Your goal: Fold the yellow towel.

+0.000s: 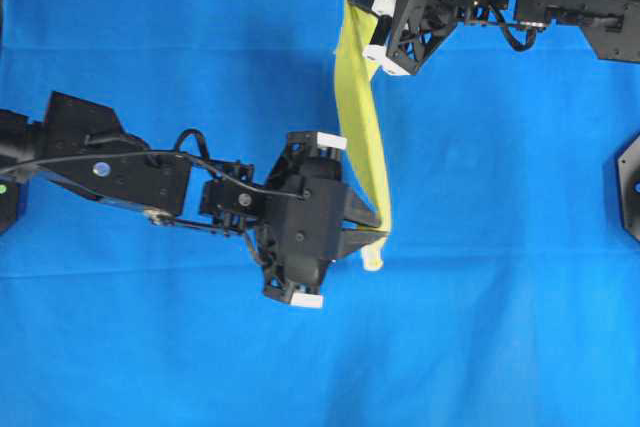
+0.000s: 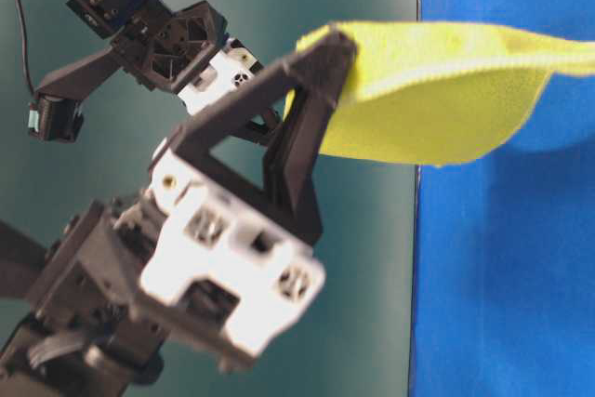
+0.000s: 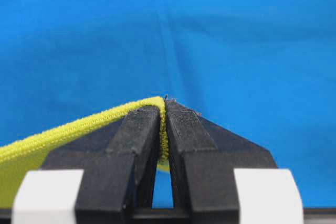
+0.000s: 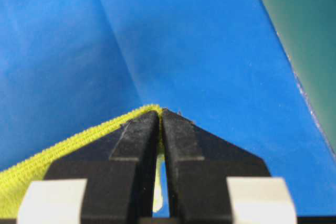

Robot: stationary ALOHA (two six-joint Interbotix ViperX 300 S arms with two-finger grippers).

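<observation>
1 yellow towel (image 1: 364,125) hangs stretched between 2 grippers above the blue table cover (image 1: 500,327). The left gripper (image 3: 164,109) pinches 1 hemmed corner — the right gripper (image 4: 160,115) pinches another.

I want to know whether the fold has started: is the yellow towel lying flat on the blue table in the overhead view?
No, the yellow towel hangs stretched between the left gripper and right gripper, each shut on a corner.
</observation>
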